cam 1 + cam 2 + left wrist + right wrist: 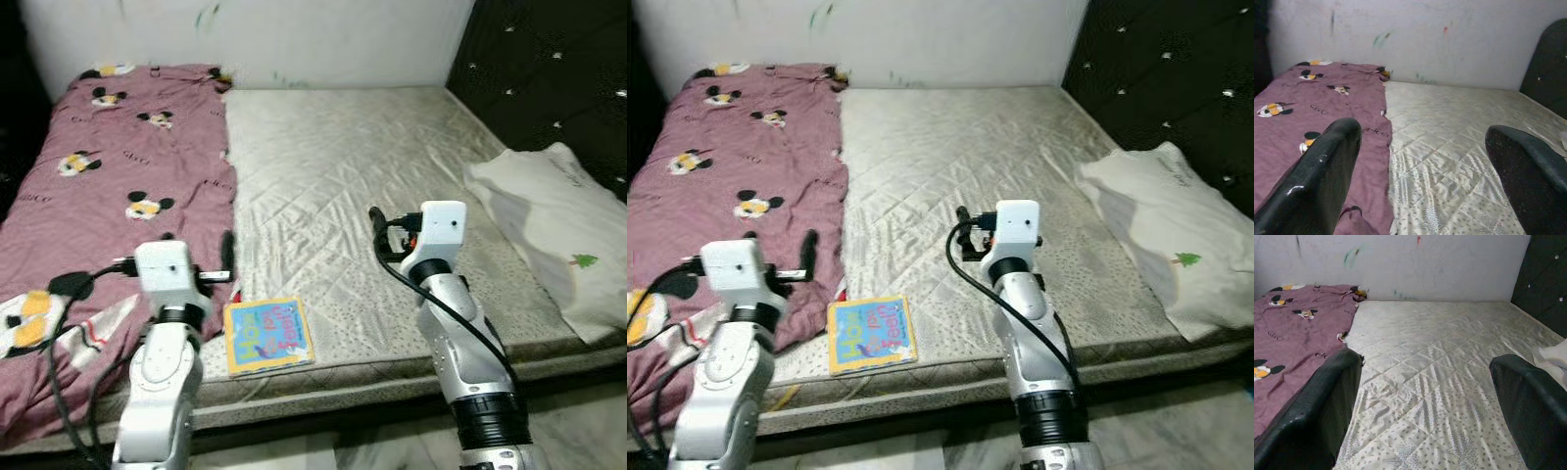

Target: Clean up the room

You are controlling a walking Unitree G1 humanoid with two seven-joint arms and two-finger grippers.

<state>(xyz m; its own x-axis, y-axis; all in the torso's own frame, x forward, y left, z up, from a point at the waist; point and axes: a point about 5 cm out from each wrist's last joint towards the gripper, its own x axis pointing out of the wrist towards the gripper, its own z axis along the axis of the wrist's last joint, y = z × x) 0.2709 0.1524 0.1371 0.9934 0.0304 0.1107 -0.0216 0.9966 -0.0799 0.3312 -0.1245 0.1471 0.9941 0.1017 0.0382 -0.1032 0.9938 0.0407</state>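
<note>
A maroon blanket (108, 186) printed with cartoon mice covers the left side of the bed, rumpled at its near corner. A colourful children's book (268, 335) lies flat at the mattress's near edge, beside the blanket. A white pillow (554, 230) lies at the right, near the front edge. My left gripper (227, 247) hovers open over the blanket's edge, just behind the book, with nothing between its fingers (1327, 161). My right gripper (377, 221) is open and empty above the bare mattress (333, 166), left of the pillow; its fingers (1322, 396) stand wide apart.
A dark tufted headboard (549, 69) rises along the right side. A white wall (294, 39) with small paint marks closes the far side. A strip of pale floor (392, 452) shows below the bed's front edge.
</note>
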